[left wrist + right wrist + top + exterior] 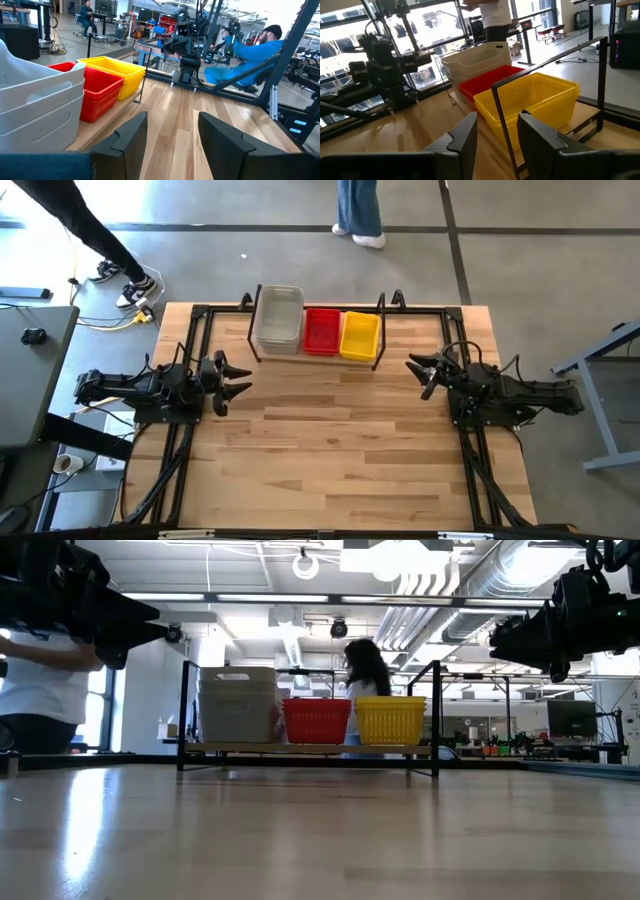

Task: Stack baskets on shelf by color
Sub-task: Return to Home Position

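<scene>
The shelf [380, 330] is seen at the far edge of the tabletop [330, 450], midway between the two arms. Three groups of baskets are held in it, side by side and close together. The clear-grey baskets [277, 319], nested one in another, are placed at the shelf's left end, the red baskets [321, 331] in its middle and the yellow baskets [359, 335] at its right end. The left gripper [238, 378] is held above the tabletop, apart from the shelf's left end, with its fingers spread. The right gripper [416, 376] is held likewise off the shelf's right end, near it but not touching, its fingers also spread
</scene>
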